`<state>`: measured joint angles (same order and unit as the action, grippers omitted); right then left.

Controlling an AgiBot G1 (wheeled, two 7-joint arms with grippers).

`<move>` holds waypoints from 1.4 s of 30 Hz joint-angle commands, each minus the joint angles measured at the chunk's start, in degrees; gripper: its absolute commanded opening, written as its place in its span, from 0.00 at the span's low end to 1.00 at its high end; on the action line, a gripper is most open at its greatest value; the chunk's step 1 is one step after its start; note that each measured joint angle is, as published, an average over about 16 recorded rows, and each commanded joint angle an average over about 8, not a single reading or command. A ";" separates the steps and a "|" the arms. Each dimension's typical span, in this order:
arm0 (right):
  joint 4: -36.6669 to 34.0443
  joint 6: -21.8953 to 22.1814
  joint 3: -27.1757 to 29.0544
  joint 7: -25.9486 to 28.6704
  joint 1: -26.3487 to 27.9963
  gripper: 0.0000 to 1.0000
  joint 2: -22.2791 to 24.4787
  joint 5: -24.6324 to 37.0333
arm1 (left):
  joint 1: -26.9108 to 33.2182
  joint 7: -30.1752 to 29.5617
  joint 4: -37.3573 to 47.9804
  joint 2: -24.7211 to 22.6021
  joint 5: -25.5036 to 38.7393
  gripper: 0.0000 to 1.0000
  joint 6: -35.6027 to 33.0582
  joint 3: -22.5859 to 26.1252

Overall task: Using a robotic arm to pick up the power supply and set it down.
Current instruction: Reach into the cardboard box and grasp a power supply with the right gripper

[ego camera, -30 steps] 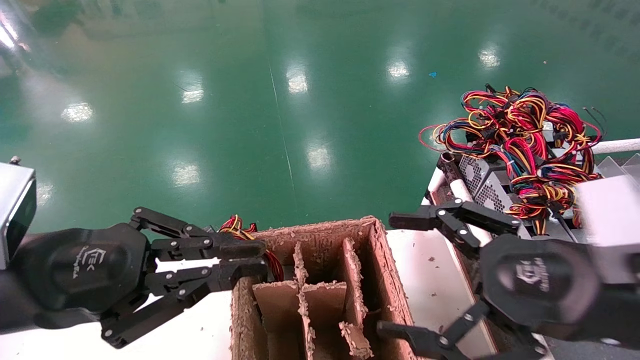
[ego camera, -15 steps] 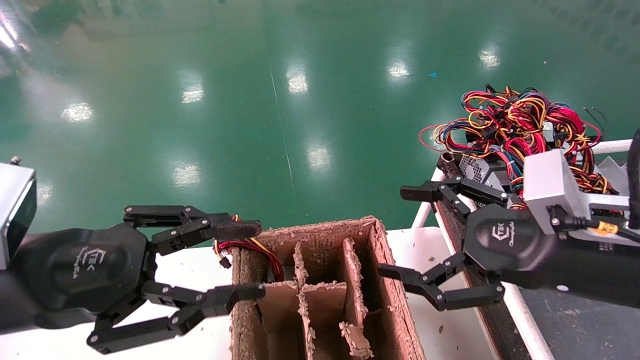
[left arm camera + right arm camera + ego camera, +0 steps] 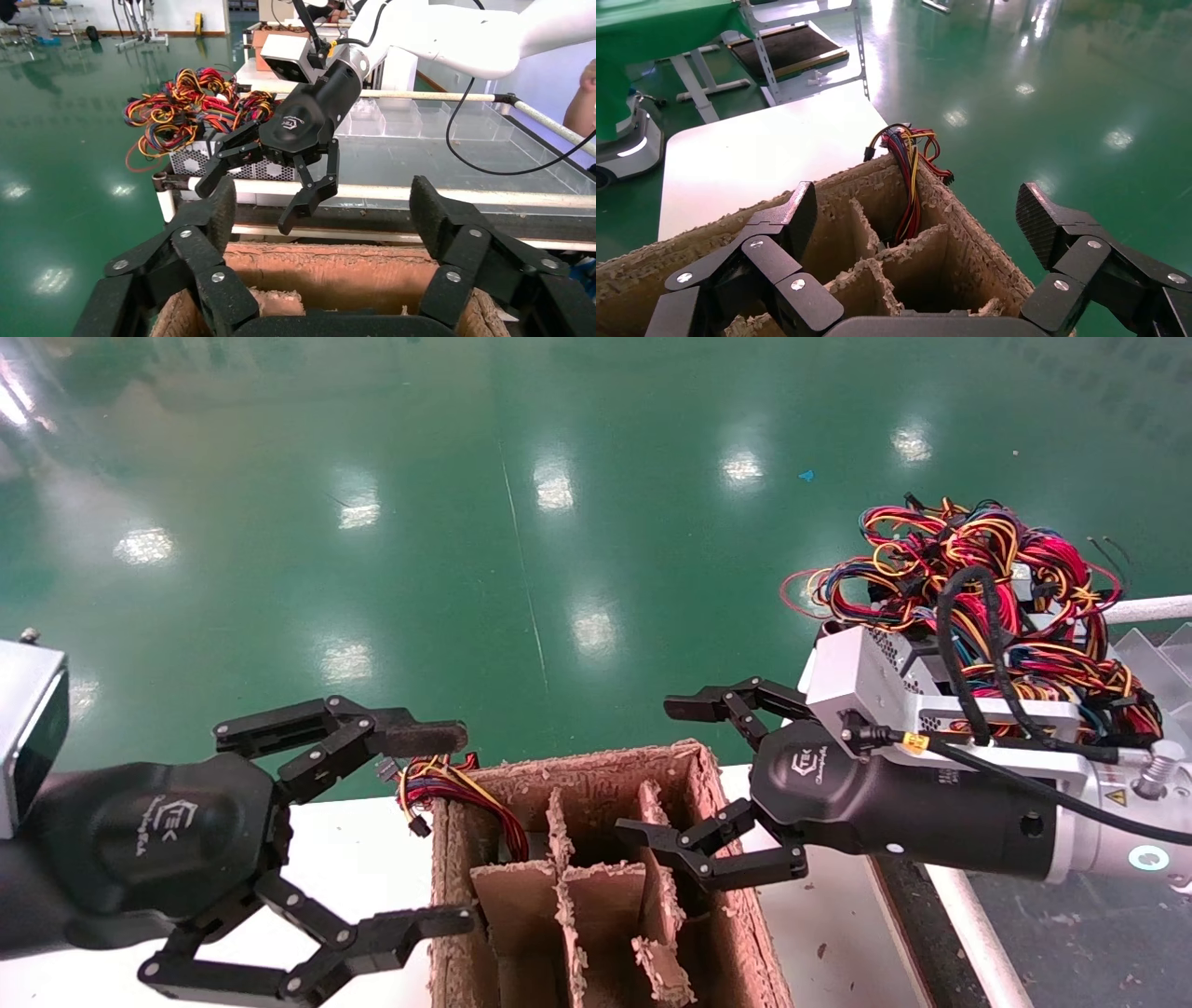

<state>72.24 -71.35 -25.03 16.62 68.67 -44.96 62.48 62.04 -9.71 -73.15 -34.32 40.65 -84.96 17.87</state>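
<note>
A worn cardboard box [image 3: 717,859] with dividers stands on the white table [image 3: 363,859]. A bundle of red, yellow and black wires [image 3: 445,782] hangs out of its far-left compartment [image 3: 909,168]; the power supply's grey body there is hidden. My left gripper [image 3: 438,829] is open wide at the box's left wall, holding nothing, and the box's rim [image 3: 330,263] lies between its fingers. Above the box's right compartments, my right gripper [image 3: 663,771] hangs open and empty [image 3: 246,203], straddling the dividers [image 3: 877,281] in its own view.
To the right, other grey honeycomb-sided units [image 3: 184,161] lie under a tangle of coloured wires [image 3: 968,561] on a rack with a white rail [image 3: 959,905]. Green floor [image 3: 559,523] lies beyond the table's far edge. A clear tray [image 3: 422,151] sits to the right of the units.
My left gripper went from shut beside the wire bundle to wide open. My right gripper swung left from the pile of units to above the box, staying open.
</note>
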 commanded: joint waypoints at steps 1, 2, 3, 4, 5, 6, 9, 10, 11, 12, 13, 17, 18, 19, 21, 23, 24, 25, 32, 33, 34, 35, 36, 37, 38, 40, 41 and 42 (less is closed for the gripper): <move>-0.28 -0.16 -0.05 0.09 0.19 1.00 -0.09 -0.09 | 0.00 0.00 0.00 0.00 0.00 1.00 0.01 0.00; -0.30 0.02 -0.26 0.07 0.24 1.00 -0.33 0.31 | 0.00 0.00 0.01 0.00 0.00 1.00 0.01 0.00; -0.32 0.31 -0.58 0.08 0.33 1.00 -0.73 0.93 | 0.00 0.00 0.01 0.00 0.00 1.00 0.00 0.00; -0.46 0.73 -1.08 0.19 0.53 1.00 -1.38 1.75 | 0.00 0.01 0.01 0.00 0.00 1.00 0.01 0.01; -0.58 1.13 -1.57 0.30 0.71 1.00 -2.04 2.58 | 0.00 0.01 0.02 0.00 0.00 1.00 0.01 0.01; -0.79 1.58 -2.15 0.44 0.96 1.00 -2.88 3.53 | 0.00 0.01 0.02 0.00 0.00 1.00 0.00 0.01; -1.91 2.93 -4.08 0.96 2.08 1.00 -5.91 6.49 | 0.01 0.02 0.03 0.00 -0.01 1.00 0.00 0.02; -2.49 3.27 -4.67 1.10 2.52 1.00 -6.99 7.31 | 0.01 0.02 0.03 0.00 -0.01 1.00 0.00 0.02; -3.17 3.50 -5.18 1.19 2.95 1.00 -8.02 7.95 | 0.01 0.02 0.03 0.00 -0.01 1.00 0.00 0.02; -3.97 3.69 -5.66 1.20 3.41 1.00 -9.06 8.50 | 0.01 0.02 0.03 0.00 -0.01 1.00 0.00 0.02; -4.84 3.85 -6.11 1.12 3.86 1.00 -10.10 9.01 | 0.01 0.02 0.03 0.00 -0.01 1.00 0.00 0.03; -9.02 4.27 -7.52 0.03 5.41 1.00 -14.18 10.34 | 0.02 0.03 0.04 0.00 -0.01 1.00 0.00 0.04; -10.27 4.36 -7.82 -0.43 5.72 1.00 -15.26 10.56 | 0.02 0.03 0.04 0.00 -0.02 1.00 0.00 0.04; -11.58 4.47 -8.10 -0.95 6.01 1.00 -16.35 10.76 | 0.02 0.03 0.04 0.01 -0.02 1.00 0.00 0.04; -14.26 4.72 -8.58 -2.17 6.52 1.00 -18.52 11.06 | 0.02 0.03 0.04 0.01 -0.02 1.00 0.00 0.04; -17.03 4.90 -8.97 -3.49 6.97 1.00 -20.67 11.19 | 0.02 0.03 0.04 0.01 -0.02 1.00 0.00 0.05; -18.44 4.95 -9.17 -4.16 7.20 1.00 -21.74 11.24 | 0.02 0.03 0.04 0.01 -0.02 1.00 0.00 0.05; -19.84 5.00 -9.36 -4.81 7.44 1.00 -22.79 11.29 | 0.02 0.03 0.04 0.01 -0.03 1.00 0.00 0.05; -28.59 5.49 -10.84 -8.15 9.56 1.00 -29.08 12.39 | 0.03 0.04 0.04 0.02 -0.03 1.00 0.01 0.07; -29.67 5.62 -11.04 -8.52 9.88 0.88 -29.79 12.55 | 0.03 0.04 0.04 0.02 -0.04 1.00 0.01 0.07; -30.66 5.75 -11.24 -8.90 10.16 0.75 -30.43 12.65 | 0.03 0.04 0.04 0.02 -0.04 1.00 0.01 0.07; -31.51 5.90 -11.41 -9.28 10.40 0.62 -30.95 12.69 | 0.03 0.04 0.04 0.02 -0.04 1.00 0.01 0.07; -32.29 6.14 -11.60 -9.67 10.58 0.50 -31.40 12.65 | 0.03 0.04 0.04 0.02 -0.04 1.00 0.01 0.07; -32.94 6.41 -11.79 -10.05 10.70 0.38 -31.78 12.53 | 0.03 0.05 0.04 0.02 -0.04 1.00 0.01 0.08; -33.45 6.70 -12.01 -10.39 10.77 0.25 -32.08 12.34 | 0.03 0.05 0.04 0.02 -0.04 1.00 0.02 0.08; -34.12 7.46 -12.56 -11.01 10.75 0.00 -32.51 11.72 | 0.03 0.05 0.04 0.02 -0.05 1.00 0.02 0.08; -34.28 7.89 -12.88 -11.25 10.68 0.00 -32.64 11.33 | 0.03 0.05 0.04 0.02 -0.05 1.00 0.02 0.08; -34.34 8.38 -13.26 -11.43 10.58 0.00 -32.74 10.87 | 0.03 0.05 0.04 0.02 -0.05 1.00 0.02 0.09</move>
<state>38.54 -62.87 -38.65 5.60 79.12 -77.46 73.10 62.07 -9.66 -73.11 -34.30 40.60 -84.94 17.95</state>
